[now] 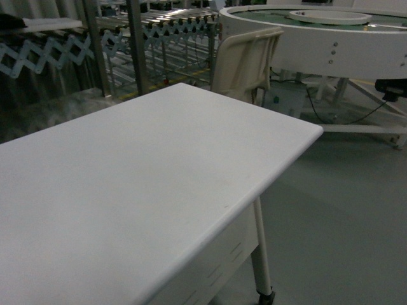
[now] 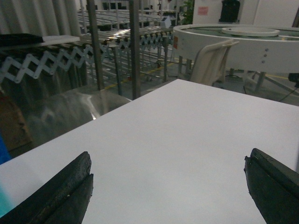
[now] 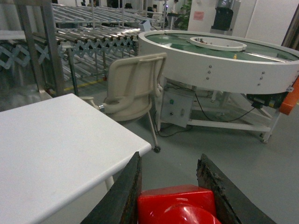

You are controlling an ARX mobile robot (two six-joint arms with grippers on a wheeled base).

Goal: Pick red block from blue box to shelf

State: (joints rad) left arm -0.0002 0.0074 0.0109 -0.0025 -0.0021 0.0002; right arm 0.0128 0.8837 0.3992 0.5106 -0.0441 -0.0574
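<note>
One red block (image 3: 176,204), glossy with a rounded stud catching the light, sits clamped between our right gripper (image 3: 174,186) at the bottom center of the right wrist frame, its two dark fingers (image 3: 126,191) pressed against the block's sides above the grey floor (image 3: 243,158), just off the corner of the one white table (image 3: 51,144). Our left gripper (image 2: 168,186) hangs spread wide over the tabletop, its fingers at the lower corners of its frame, grasping nothing. Upper left, the steel shelf (image 3: 42,51) stands behind the table. One cream chair (image 3: 135,88) faces one round white conveyor (image 3: 219,60).
</note>
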